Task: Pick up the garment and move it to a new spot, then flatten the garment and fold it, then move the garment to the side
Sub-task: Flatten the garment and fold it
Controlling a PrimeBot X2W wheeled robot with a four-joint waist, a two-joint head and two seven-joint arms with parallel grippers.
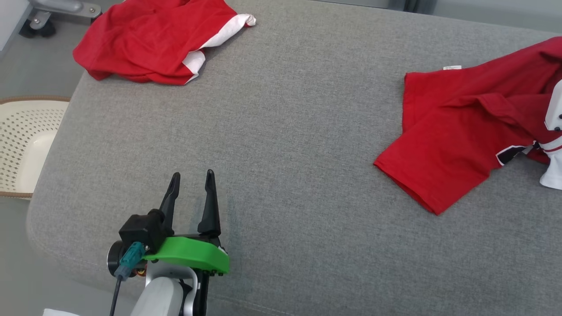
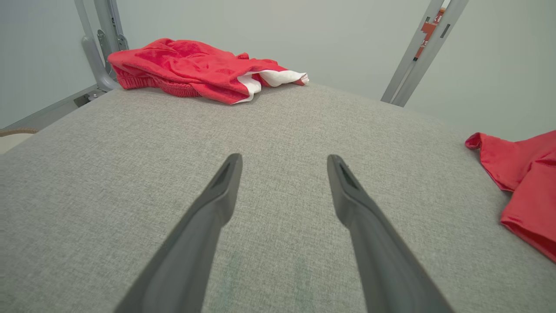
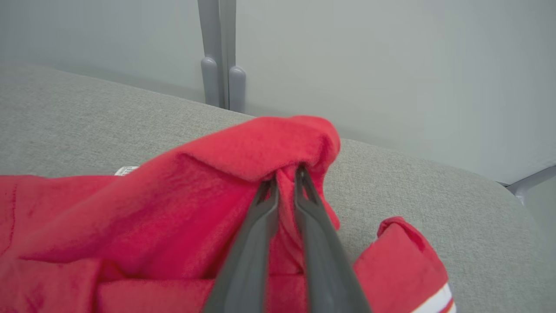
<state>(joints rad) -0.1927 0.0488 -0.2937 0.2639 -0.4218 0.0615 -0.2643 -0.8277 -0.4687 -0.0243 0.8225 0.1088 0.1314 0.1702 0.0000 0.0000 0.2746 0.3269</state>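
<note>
**Right gripper.** The right gripper (image 3: 285, 176) is pinching a raised fold of the garment (image 3: 243, 152). Its fingers (image 3: 252, 243) are sitting almost together, with red cloth bunching between and over the tips. The grip is being taken on a thick fold, probably so that the cloth lifts as one piece instead of sliding out layer by layer.

**Garment.** The garment is lying at the right end of the bench (image 1: 285, 131), partly spread. One corner is reaching toward the bench middle and a white label (image 1: 452, 67) is showing at the far edge. Apart from the pinched fold it is lying on the bench, so the pick-up step appears to be only beginning.

**Left gripper.** The left gripper (image 1: 192, 174) is pointing across the near left part of the bench, well apart from the garment. Its fingers (image 2: 208, 217) are spread wide and are holding nothing. This is judged to be a standby posture that is leaving the bench middle free as a likely new spot.

**Other items.** A second garment (image 1: 153, 39), red with white trim, is lying crumpled at the far left corner of the bench. A basket (image 1: 26, 145) is standing just off the bench's left edge. Neither is being touched.
</note>
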